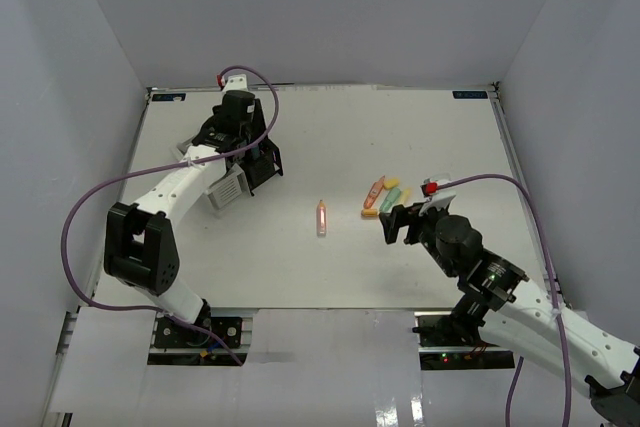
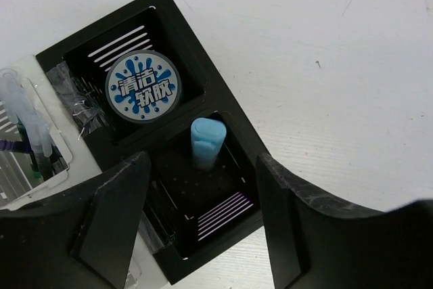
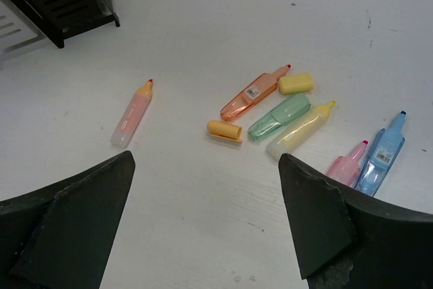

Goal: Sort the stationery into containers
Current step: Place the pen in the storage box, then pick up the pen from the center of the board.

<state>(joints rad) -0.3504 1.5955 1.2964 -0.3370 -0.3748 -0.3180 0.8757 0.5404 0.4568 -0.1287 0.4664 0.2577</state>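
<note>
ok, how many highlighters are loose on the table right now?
6. Lone pink highlighter mid-table; clustered apart from it: orange highlighter, green highlighter, yellow highlighter, second pink highlighter, blue highlighter. Wrist view's lower corner is blocked, so more may hide.

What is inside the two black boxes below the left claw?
The far box holds a round blue-white tub; the near box holds a blue highlighter cap. The left claw hides its near corners.

The white compartment [image 2: 13, 174] holding blurred pens [image 2: 27, 120] is cut off at left.
</note>
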